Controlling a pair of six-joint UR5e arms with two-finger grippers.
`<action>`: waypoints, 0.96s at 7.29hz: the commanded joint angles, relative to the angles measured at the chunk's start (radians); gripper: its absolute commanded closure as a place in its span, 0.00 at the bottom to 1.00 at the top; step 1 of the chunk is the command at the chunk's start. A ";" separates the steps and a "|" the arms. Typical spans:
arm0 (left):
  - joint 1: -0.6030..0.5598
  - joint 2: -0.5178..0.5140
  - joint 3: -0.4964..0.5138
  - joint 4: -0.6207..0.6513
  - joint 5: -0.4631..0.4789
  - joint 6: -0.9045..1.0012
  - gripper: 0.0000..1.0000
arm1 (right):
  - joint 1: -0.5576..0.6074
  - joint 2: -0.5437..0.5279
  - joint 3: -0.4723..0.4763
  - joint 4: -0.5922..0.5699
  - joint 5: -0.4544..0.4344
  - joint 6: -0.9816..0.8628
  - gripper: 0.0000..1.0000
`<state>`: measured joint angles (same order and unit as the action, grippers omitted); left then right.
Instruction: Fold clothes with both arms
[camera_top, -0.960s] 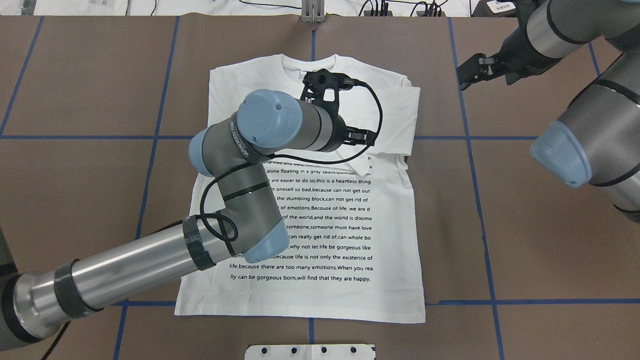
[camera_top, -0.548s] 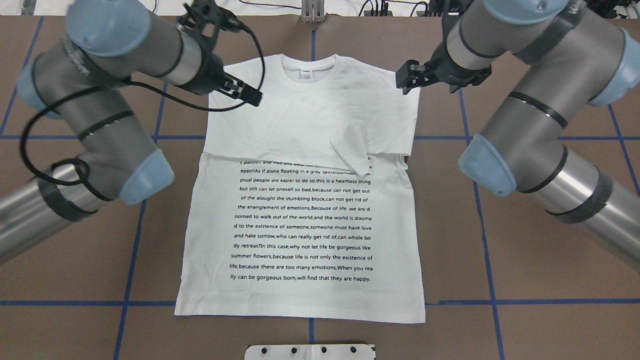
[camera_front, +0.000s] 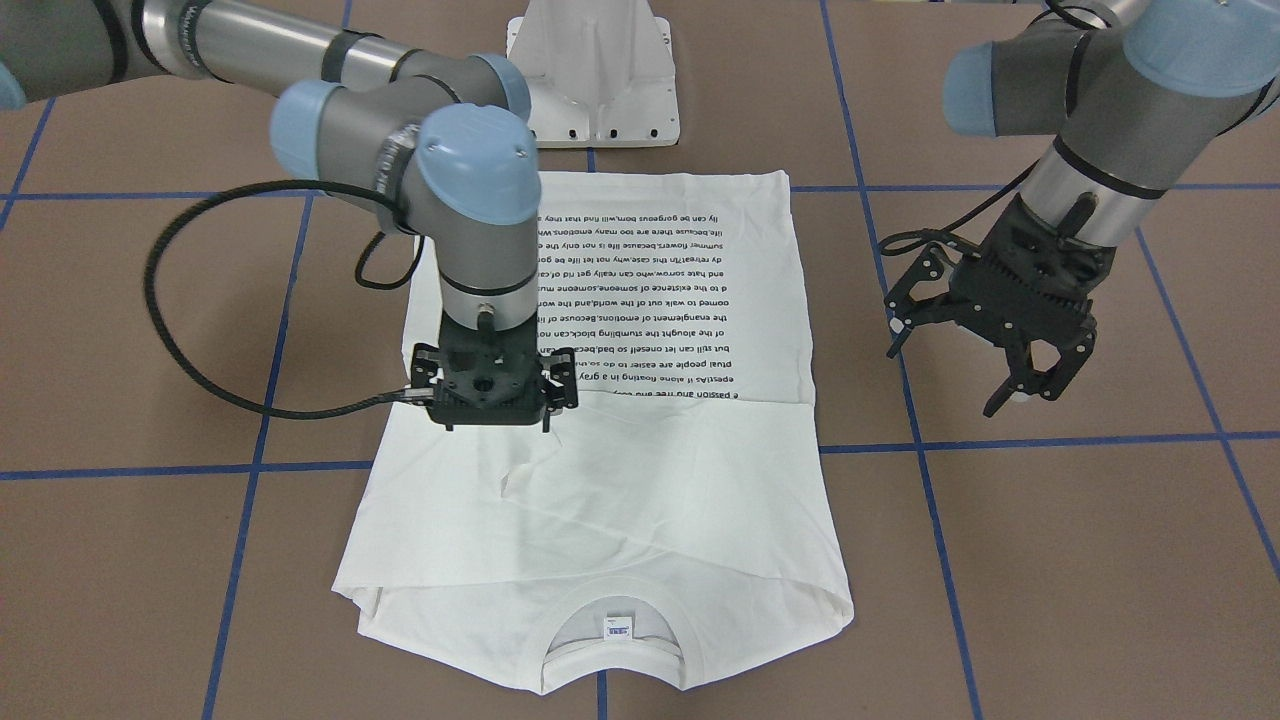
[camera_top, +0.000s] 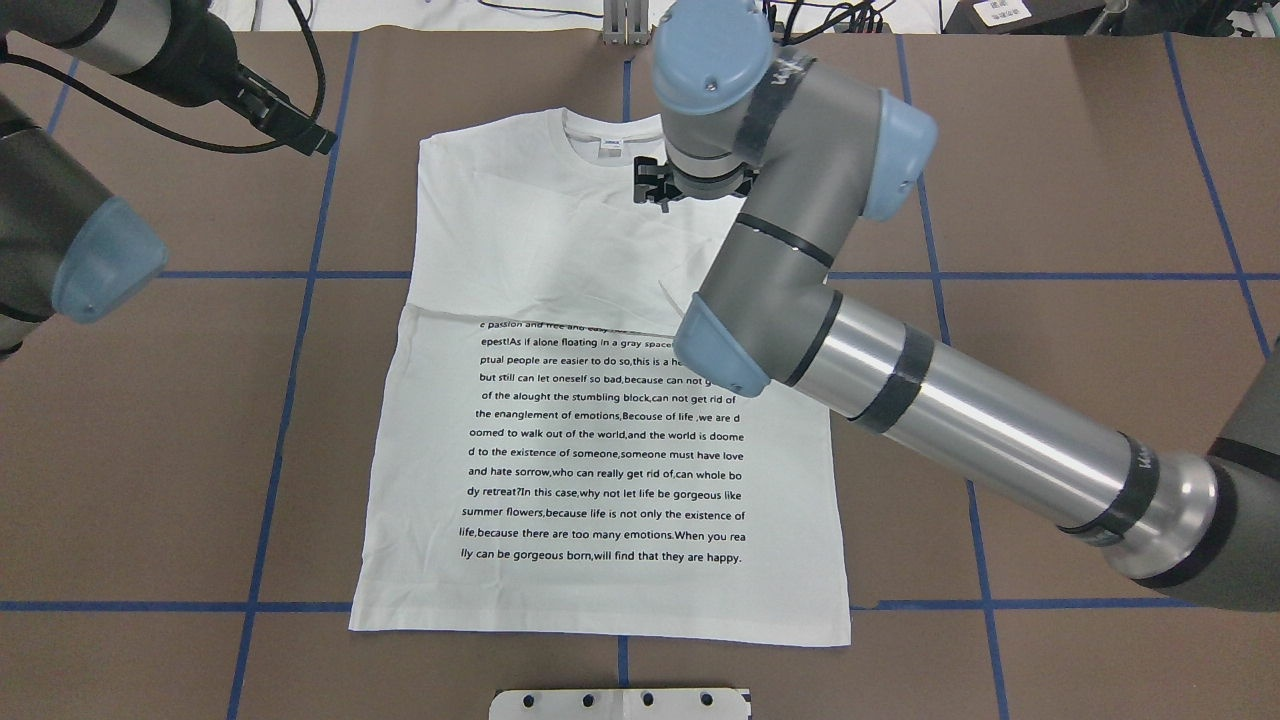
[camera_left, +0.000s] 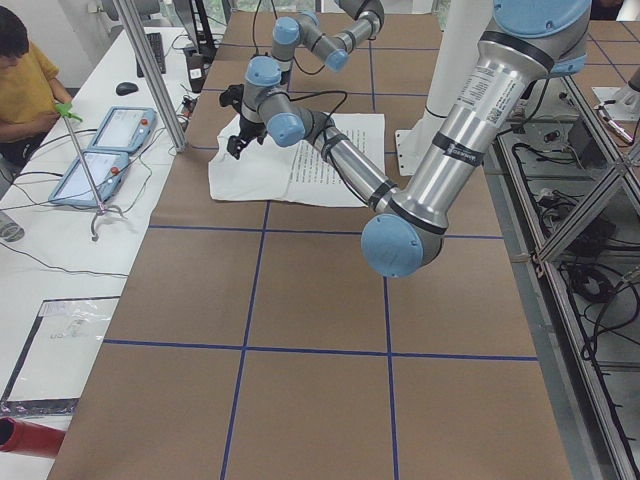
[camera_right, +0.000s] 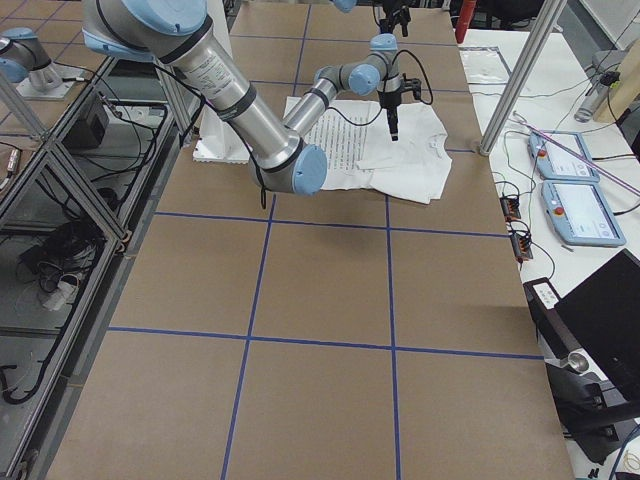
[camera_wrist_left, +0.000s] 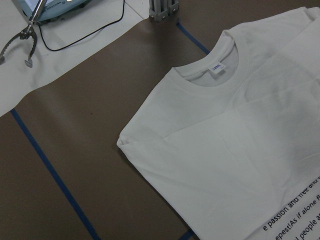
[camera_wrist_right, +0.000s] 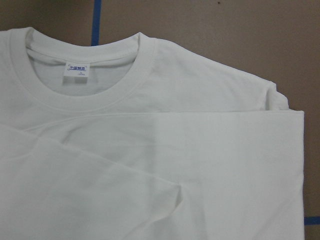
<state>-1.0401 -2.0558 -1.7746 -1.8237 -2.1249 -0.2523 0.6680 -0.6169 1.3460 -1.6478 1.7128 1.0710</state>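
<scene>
Both arms have shifted in the last half second. The right arm (camera_top: 960, 410) has swung in over the shirt (camera_top: 450, 250), and the left arm (camera_top: 30, 190) has drawn back off its shoulder.

The table (camera_top: 1100, 200) is covered in brown paper marked into squares with blue tape (camera_top: 290, 400). A white metal base (camera_front: 592, 75) stands at the robot's edge. A person in a yellow top (camera_left: 25, 75) sits at a white side bench beside two tablets (camera_left: 100, 150).

The shirt lies flat at the middle of the table, collar away from the robot. Its sleeves are folded across the chest above the lines of black text (camera_top: 610, 450), and the white neck label (camera_wrist_right: 80, 70) shows. From overhead the right forearm hides the shirt's right shoulder.

The right gripper (camera_front: 490, 395) points straight down over the chest with its jaws spread, gripping nothing. The left gripper (camera_front: 945, 378) hangs over bare paper beside the shirt, its fingers wide apart. A black cable (camera_front: 190, 340) loops from the right wrist.
</scene>
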 joint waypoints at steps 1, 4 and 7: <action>-0.006 0.020 -0.011 -0.002 -0.004 0.002 0.00 | -0.066 0.087 -0.164 0.002 -0.083 0.053 0.00; -0.006 0.034 -0.026 -0.003 -0.004 -0.002 0.00 | -0.099 0.094 -0.220 0.009 -0.127 0.078 0.13; -0.006 0.034 -0.029 -0.003 -0.003 -0.002 0.00 | -0.116 0.089 -0.243 0.013 -0.156 0.084 0.20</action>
<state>-1.0462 -2.0219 -1.8032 -1.8270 -2.1278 -0.2545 0.5580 -0.5276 1.1190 -1.6366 1.5669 1.1514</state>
